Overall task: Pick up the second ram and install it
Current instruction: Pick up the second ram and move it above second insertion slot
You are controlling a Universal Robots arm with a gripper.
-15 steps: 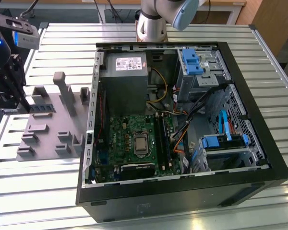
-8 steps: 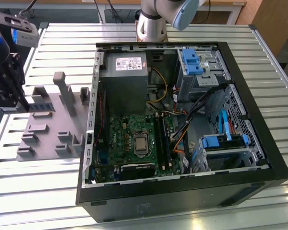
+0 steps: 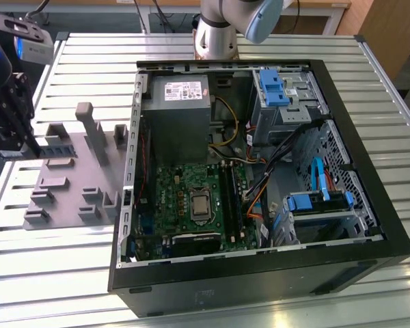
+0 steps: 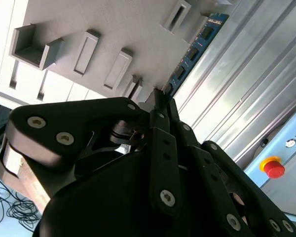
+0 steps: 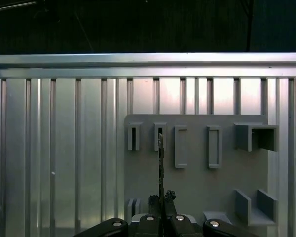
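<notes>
The gripper (image 5: 161,197) is pressed together on the second ram (image 5: 161,163). In the first wrist view the two black fingertips (image 5: 169,196) sit on either side of the thin board, which is seen from its edge as one narrow line. In the second wrist view the gripper (image 4: 160,96) pinches the second ram (image 4: 190,54) near its middle, and the blue-green board with its small black chips reaches away from the tips along the edge of the grey fixture tray (image 4: 103,19).

The ram's far end lies close to one of the narrow slots of the fixture tray (image 5: 197,187). It is hard to judge whether the board sits in that slot or is a little above it.

In the exterior view the gripper (image 3: 34,150) is at the exterior view's left, low over the fixture tray (image 3: 75,184), with the second ram (image 3: 58,148) as a short bluish strip just beside the tips. The tray lies flat on the slatted metal table (image 3: 55,273).

At the exterior view's right of the tray, well apart from the gripper, lies the open black computer case (image 3: 260,283). Inside it are the green motherboard (image 3: 181,188) and its long black memory slots (image 3: 229,198). The arm base (image 3: 215,34) stands behind the case. A red button (image 4: 274,168) shows at the border of the second wrist view.
</notes>
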